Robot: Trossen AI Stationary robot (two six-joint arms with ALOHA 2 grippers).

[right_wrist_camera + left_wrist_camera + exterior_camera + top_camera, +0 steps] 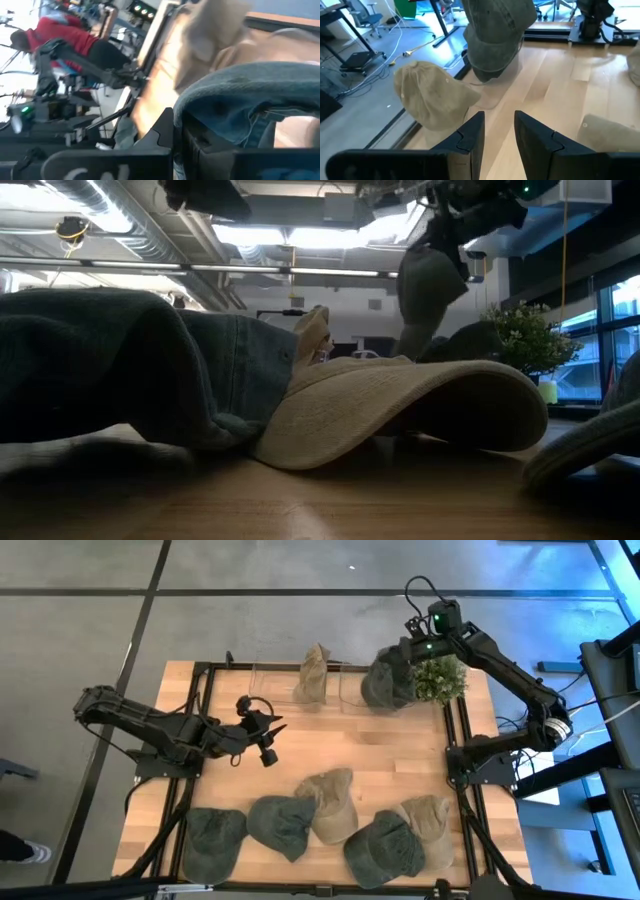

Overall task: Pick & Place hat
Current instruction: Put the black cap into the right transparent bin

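My right gripper (408,652) is over the table's far right corner, shut on a dark green hat (385,682) that hangs beside a small plant (440,678). The same hat (495,35) shows in the left wrist view and, in the low view, the hat (432,280) hangs high. A tan hat (313,673) sits on a clear holder at the far edge. My left gripper (265,735) is open over the table's left middle, touching nothing; its fingers (470,135) point toward both hats. My right gripper holds the dark green hat by its upper edge (225,107), pinched between the two fingers. The hat (432,280) hangs slack below the gripper. Whether its lower end (487,75) touches the clear holder under it, I cannot tell.
Several more hats, green (280,825) and tan (330,802), lie along the near edge. A clear holder (350,685) stands at the far edge. A black frame (205,680) borders the table. Bare wood (360,740) lies in the middle.
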